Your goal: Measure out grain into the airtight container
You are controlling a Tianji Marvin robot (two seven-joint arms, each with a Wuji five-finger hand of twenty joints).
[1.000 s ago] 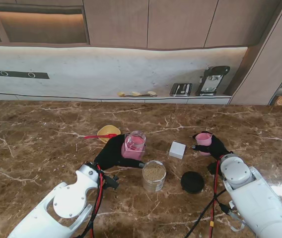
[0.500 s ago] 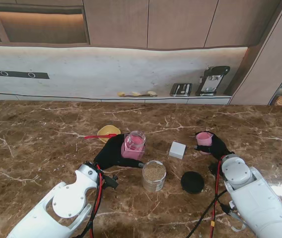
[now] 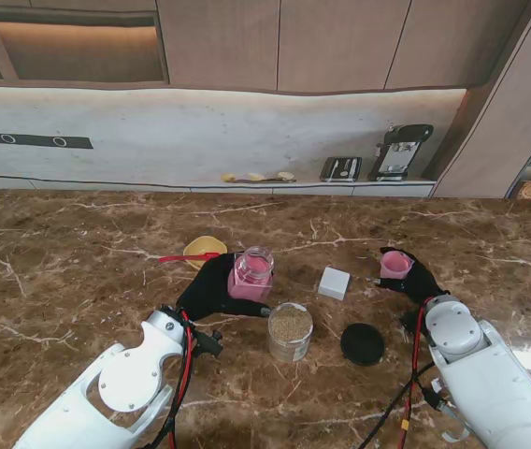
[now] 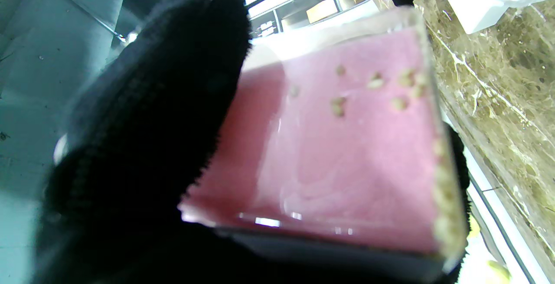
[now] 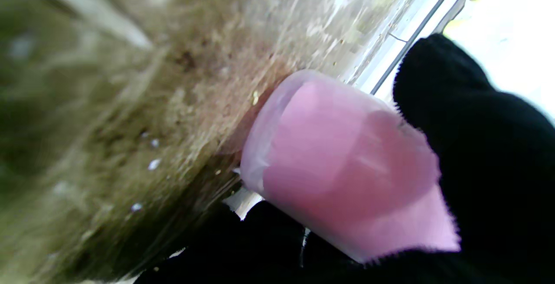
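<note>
Left robot hand [image 3: 211,288] closed round clear jar [image 3: 252,274] with pink inside, a few grains clinging to its wall in the left wrist view. Right robot hand [image 3: 413,279] gripping pink cup [image 3: 395,264], well right of the other items. Grain jar [image 3: 290,331] standing open, just nearer to me than the clear jar; black lid [image 3: 363,343] on table [image 3: 78,253] to its right, white block [image 3: 334,282] between the hands.

Risks, as judged:
- Cup tipped in transit: grain scattered on table.
- Cup rim wider than jar mouth: overspill.
- Sweep across centre: block or open grain jar knocked.
- Cup contents not visible; measure unverified.
</note>
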